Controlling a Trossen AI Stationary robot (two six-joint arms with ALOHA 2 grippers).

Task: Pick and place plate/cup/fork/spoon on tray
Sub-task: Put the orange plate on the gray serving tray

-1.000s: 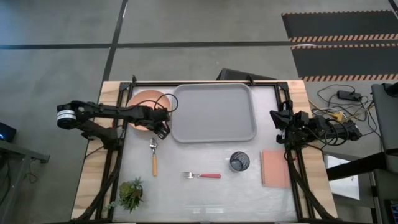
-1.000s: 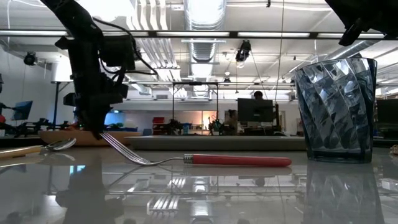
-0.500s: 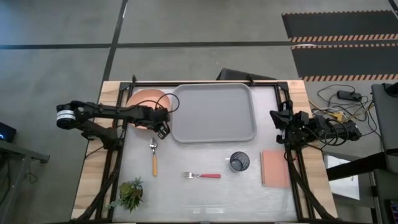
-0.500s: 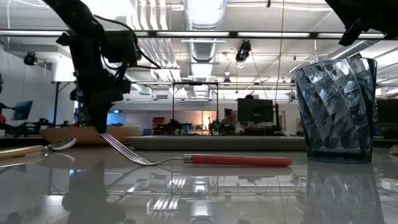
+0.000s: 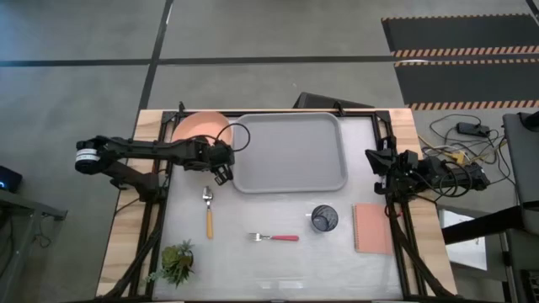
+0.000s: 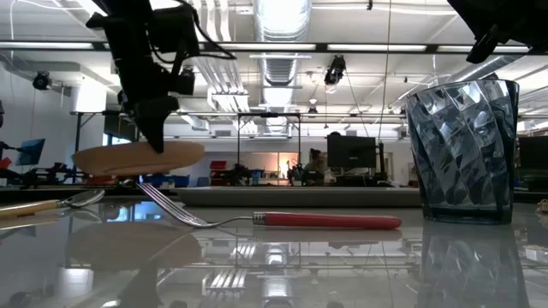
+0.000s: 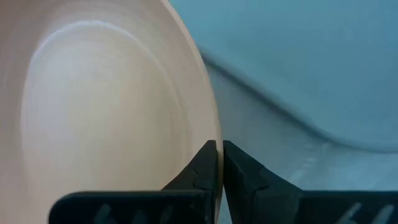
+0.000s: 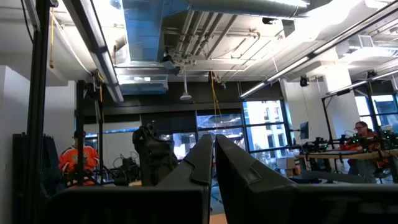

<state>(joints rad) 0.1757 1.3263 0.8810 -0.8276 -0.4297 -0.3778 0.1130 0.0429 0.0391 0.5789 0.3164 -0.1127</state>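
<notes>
Overhead, the left gripper [image 5: 221, 162] pinches the plate [image 5: 200, 128] by its rim, just beside the tray [image 5: 290, 152], while one spoon [image 5: 208, 209], one fork [image 5: 274, 237], one cup [image 5: 324, 219], a pad [image 5: 373, 228] and a plant [image 5: 178, 262] lie nearer the table's front; the right gripper [image 5: 375, 167] waits at the tray's other side. Low down, the plate [image 6: 137, 158] hangs clear of the table above the fork [image 6: 274, 219] and spoon [image 6: 51, 204], the cup [image 6: 461, 151] standing well apart. Up close, the left wrist shows fingers [image 7: 202, 169] clenched on the plate's rim [image 7: 214, 127], and the right wrist shows its fingers [image 8: 205, 158] pressed together on nothing.
</notes>
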